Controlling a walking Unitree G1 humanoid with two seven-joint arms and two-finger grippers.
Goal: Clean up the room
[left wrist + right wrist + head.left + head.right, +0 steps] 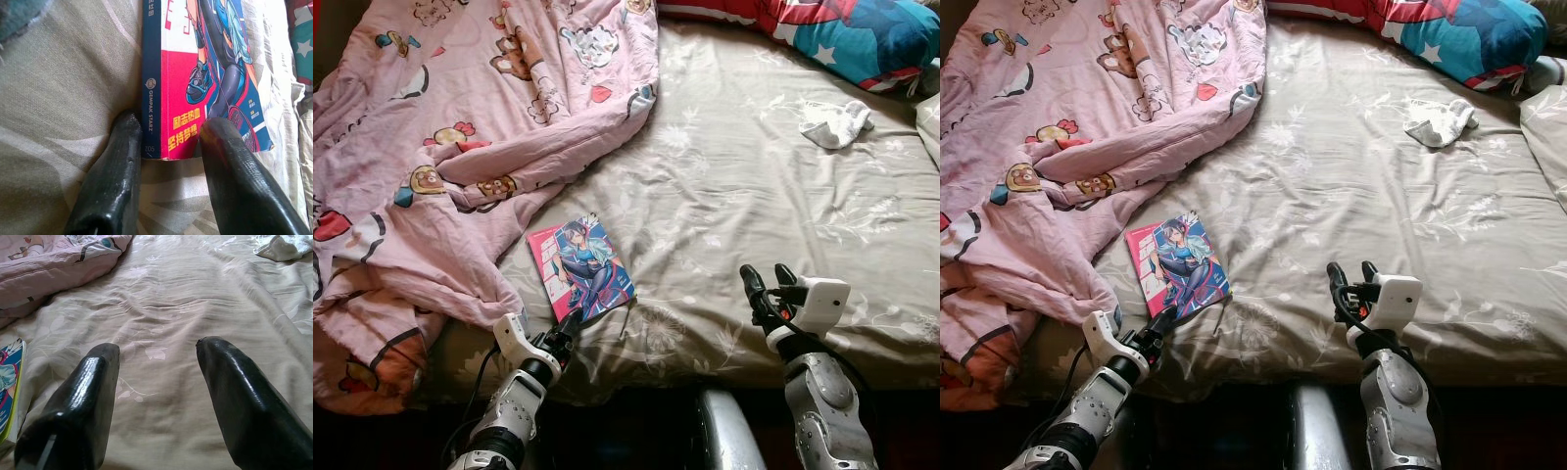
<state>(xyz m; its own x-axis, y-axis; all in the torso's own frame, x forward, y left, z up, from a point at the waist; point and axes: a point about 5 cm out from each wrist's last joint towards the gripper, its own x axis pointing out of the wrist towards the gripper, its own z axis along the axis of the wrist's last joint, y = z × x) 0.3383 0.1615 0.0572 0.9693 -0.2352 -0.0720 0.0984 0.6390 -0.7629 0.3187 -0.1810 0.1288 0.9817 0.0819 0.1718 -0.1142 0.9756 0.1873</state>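
Pink cartoon-print quilt (460, 127), beige floral sheet (754, 225), red-and-blue comic book (580, 267) (illustrated cover), white cloth (835, 123).

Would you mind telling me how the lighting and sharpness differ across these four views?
Head views: even daylight on the bed, only moderately sharp, dark shade below the bed's edge. Left wrist view: the comic book is crisp, the left gripper fingers look softer up close. Right wrist view: glossy glare on the right gripper fingers, sheet soft but readable.

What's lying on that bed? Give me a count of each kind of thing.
Comic book: 1
Pink blanket: 1
White cloth: 1
Red-and-blue pillow: 1
Total: 4
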